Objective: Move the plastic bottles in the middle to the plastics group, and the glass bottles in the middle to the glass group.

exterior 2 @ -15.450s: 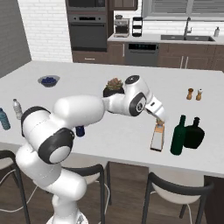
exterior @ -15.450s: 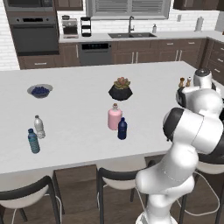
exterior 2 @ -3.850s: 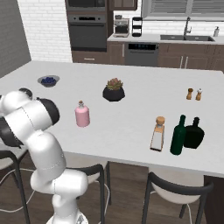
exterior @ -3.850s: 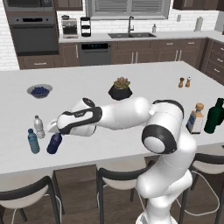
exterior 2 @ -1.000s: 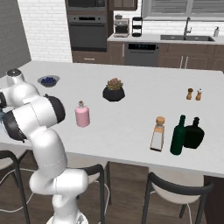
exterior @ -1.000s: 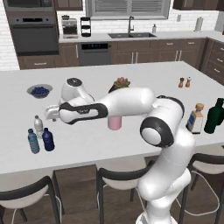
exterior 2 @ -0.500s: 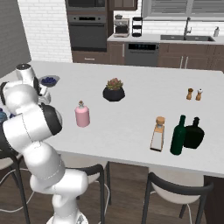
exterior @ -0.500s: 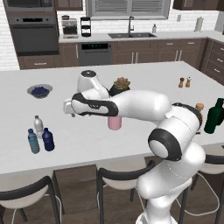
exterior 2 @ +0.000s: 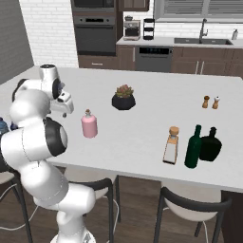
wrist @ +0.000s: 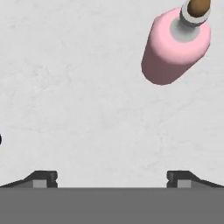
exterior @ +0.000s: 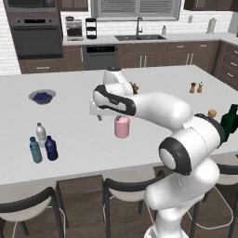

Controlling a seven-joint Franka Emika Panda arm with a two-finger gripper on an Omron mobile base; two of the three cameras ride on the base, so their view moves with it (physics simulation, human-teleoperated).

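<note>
a white robot arm reaches over a pale kitchen island [exterior: 69,125], its gripper [exterior: 98,113] hanging above the bare top with the fingers spread wide and nothing between them. the pink bottle [exterior: 122,127] stands upright just beside the gripper, toward the middle of the island; seen from the hand camera it sits near the upper right, apart from the finger tips [wrist: 43,178]. the dark navy bottle [exterior: 51,148] stands at the island's left end, touching or nearly touching the teal water bottle [exterior: 35,150] and the clear water bottle [exterior: 41,134]. at the far right end, the square corked bottle [exterior 2: 171,145] stands just beside the tall green bottle [exterior 2: 193,146] and a squat dark bottle [exterior 2: 209,144].
</note>
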